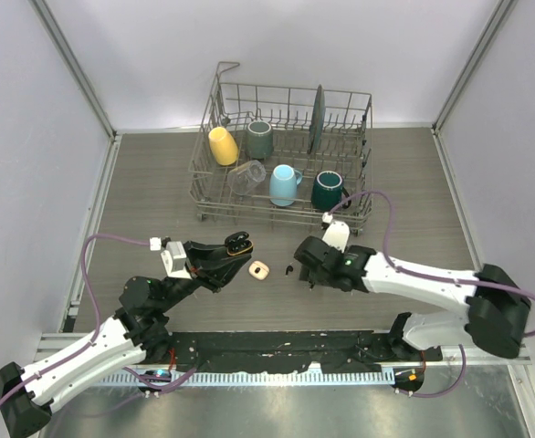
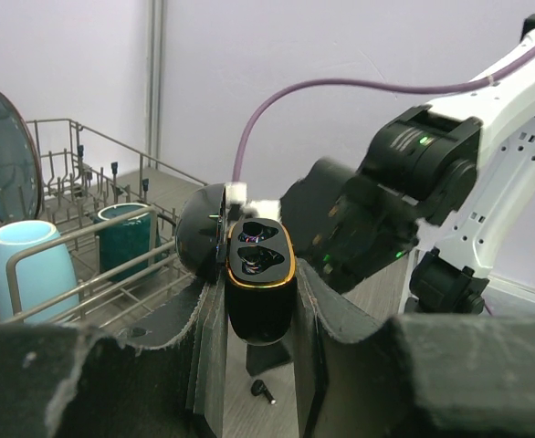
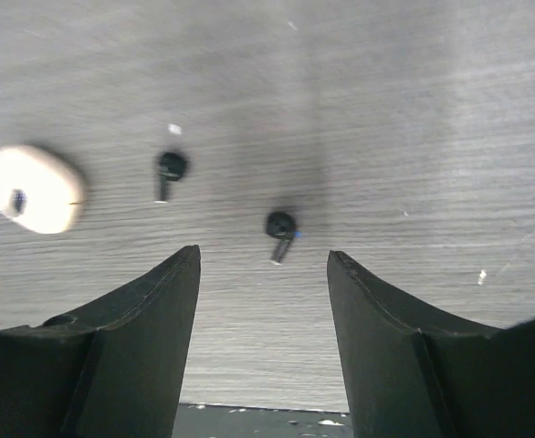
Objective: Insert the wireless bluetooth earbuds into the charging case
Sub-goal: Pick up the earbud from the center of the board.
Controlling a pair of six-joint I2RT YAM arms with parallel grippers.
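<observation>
My left gripper (image 2: 260, 306) is shut on the charging case (image 2: 259, 274), which is black with an orange rim and has its lid open. It is held off the table (image 1: 158, 182), also seen as the case (image 1: 238, 243) in the left gripper (image 1: 224, 257) from above. Two black earbuds (image 3: 280, 226) (image 3: 168, 168) lie on the wood. My right gripper (image 3: 264, 254) hovers over them, open and empty, with the nearer earbud just ahead of its tips. One black earbud (image 1: 288, 270) shows from above beside the right gripper (image 1: 300, 262), and one earbud (image 2: 263, 391) lies below the case.
A cream-white oval piece (image 1: 259, 269) lies on the table between the two grippers, also seen as the oval piece (image 3: 32, 190). A wire dish rack (image 1: 215, 205) stands at the back with a yellow mug (image 1: 223, 145), a light-blue mug (image 1: 284, 184), dark green mugs (image 1: 328, 190) and a plate (image 1: 317, 117).
</observation>
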